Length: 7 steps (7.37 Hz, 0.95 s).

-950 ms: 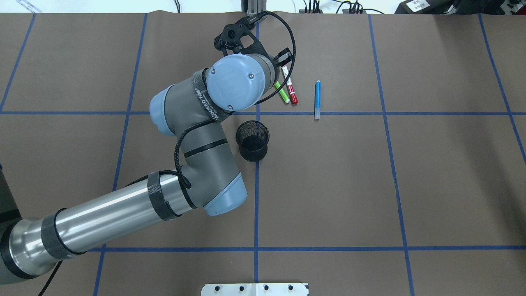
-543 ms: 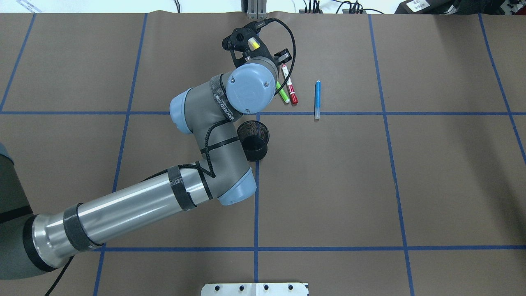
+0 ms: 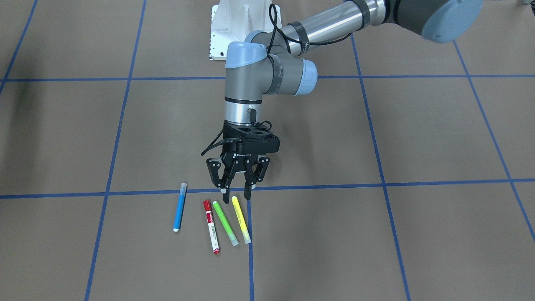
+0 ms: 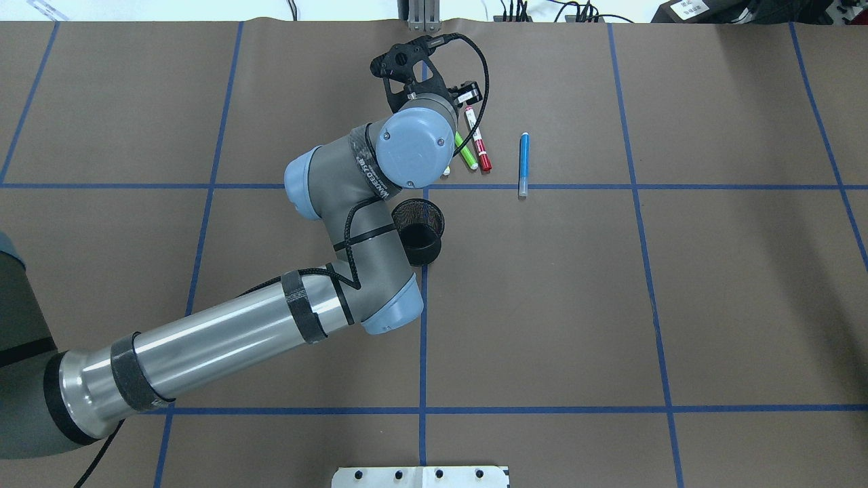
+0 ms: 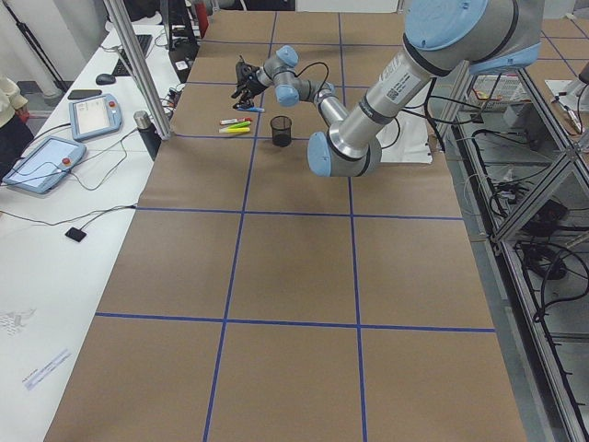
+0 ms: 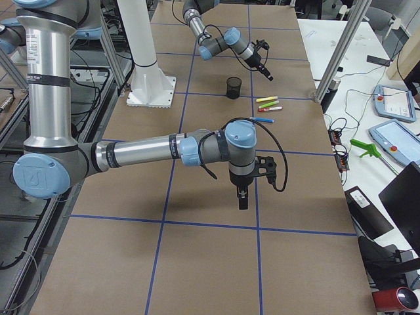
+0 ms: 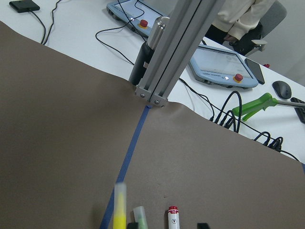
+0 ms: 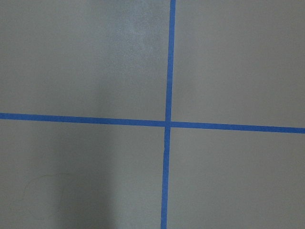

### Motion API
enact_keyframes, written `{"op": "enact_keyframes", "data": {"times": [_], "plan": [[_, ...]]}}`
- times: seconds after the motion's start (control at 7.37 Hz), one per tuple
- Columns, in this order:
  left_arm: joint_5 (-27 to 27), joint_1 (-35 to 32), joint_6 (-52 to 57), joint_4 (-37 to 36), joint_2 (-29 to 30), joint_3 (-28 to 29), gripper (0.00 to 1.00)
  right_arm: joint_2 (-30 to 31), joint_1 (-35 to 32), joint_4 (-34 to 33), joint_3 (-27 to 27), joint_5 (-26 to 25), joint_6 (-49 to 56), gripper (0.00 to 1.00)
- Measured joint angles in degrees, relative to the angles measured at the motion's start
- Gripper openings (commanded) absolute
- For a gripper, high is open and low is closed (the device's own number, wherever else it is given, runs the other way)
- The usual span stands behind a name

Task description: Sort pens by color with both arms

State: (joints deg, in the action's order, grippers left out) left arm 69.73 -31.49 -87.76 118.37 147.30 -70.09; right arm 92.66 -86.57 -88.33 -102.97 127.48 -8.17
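Four pens lie side by side on the brown table: a blue pen, a white pen with a red cap, a lime green pen and a yellow pen. My left gripper points down at a slant, open. Its fingertips stand on either side of the yellow pen's near end, well above the table. The left wrist view shows the yellow pen, green pen and red cap at its bottom edge. My right gripper hangs over bare table far from the pens; I cannot tell its state.
A black mesh cup stands just behind the left wrist, toward the robot. An aluminium post rises at the table's far edge, with tablets and cables beyond. Blue tape lines grid the table.
My left arm has lowered its gripper closer to the pens, and covers most of the yellow pen in the overhead view. The yellow pen has left my left gripper and is on the table; the other pens and cup have not moved.
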Motion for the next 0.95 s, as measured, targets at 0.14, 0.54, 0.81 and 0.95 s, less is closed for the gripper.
{"op": "enact_keyframes", "data": {"times": [0.14,0.54,0.81,0.95], "plan": [[0.2,-0.2,2.2,0.1,-0.8,-2.0,1.0,0.0,0.0,0.0,0.0,0.0,0.0,1.0],[9.6,-5.5,10.8,-6.1,-6.8,-13.8,1.0,0.0,-0.1,0.0,0.0,0.0,0.0,1.0],[25.9,-13.2,19.3,-22.2,-13.2,-26.9,1.0,0.1,-0.2,0.0,-0.2,0.1,-0.4,1.0],[32.7,-16.8,24.3,-29.9,-15.9,-32.0,1.0,0.1,-0.3,-0.5,-0.2,0.3,-1.6,1.0]]}}
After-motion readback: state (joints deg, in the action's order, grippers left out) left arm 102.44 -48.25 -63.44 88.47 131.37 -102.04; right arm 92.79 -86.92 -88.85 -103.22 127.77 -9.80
